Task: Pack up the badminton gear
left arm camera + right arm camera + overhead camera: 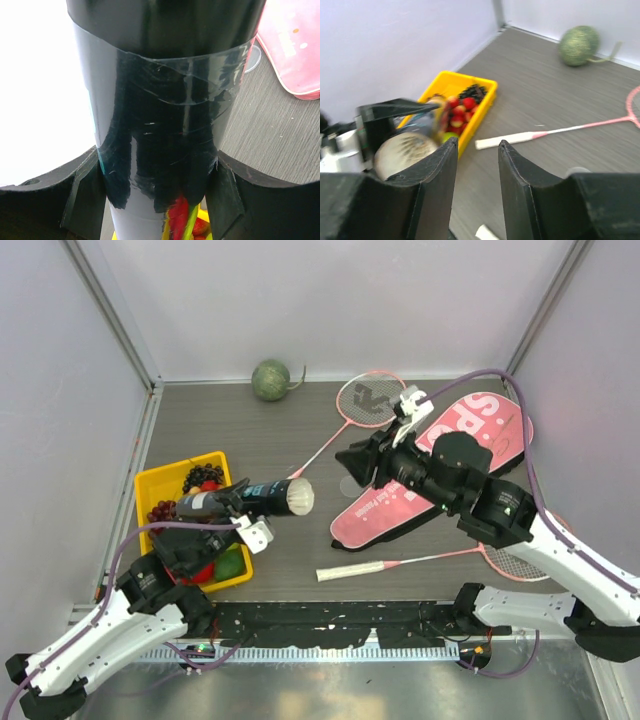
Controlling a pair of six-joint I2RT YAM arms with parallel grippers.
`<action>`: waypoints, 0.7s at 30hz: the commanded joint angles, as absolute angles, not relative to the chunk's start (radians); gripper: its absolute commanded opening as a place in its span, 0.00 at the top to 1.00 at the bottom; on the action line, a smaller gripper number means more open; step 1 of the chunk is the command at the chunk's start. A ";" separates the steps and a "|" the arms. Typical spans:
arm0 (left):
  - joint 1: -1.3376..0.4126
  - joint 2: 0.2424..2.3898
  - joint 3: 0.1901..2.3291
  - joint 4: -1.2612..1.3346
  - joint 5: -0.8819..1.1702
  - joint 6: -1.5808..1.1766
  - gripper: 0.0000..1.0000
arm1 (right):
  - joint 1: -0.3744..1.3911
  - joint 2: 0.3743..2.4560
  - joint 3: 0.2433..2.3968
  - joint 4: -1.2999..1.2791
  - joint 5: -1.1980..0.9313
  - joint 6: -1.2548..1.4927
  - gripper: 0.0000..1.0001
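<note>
Bag (365,515) lies right-centre on the table, rackets (350,571) beside it, none packed. Left gripper (157,190) clamps tube (262,496), held level over tray (150,485), shuttlecock (299,497) in its mouth. Right gripper (477,175) has jaws apart, empty, near that mouth. Step looks like tube filling; next likely calls for pushing the shuttlecock deeper, squarely.

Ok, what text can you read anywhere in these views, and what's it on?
"SPO": big white letters on the pink racket bag, upside down from above; the rest is hidden by the right arm.
Small white print at the bag's narrow end: too small to read.
Dark logo on the far racket strings: unreadable.
Black tube: nothing legible.
</note>
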State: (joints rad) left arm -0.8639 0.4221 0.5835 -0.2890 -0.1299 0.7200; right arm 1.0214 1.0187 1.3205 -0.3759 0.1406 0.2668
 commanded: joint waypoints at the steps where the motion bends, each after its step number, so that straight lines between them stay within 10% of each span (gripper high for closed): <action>1: -0.868 0.388 0.635 -0.245 -0.101 0.712 1.00 | 0.895 1.051 1.298 -0.396 0.147 0.253 0.57; 21: -0.867 0.200 0.532 -0.167 0.024 0.719 1.00 | 0.692 1.751 1.294 -0.386 0.143 0.236 0.66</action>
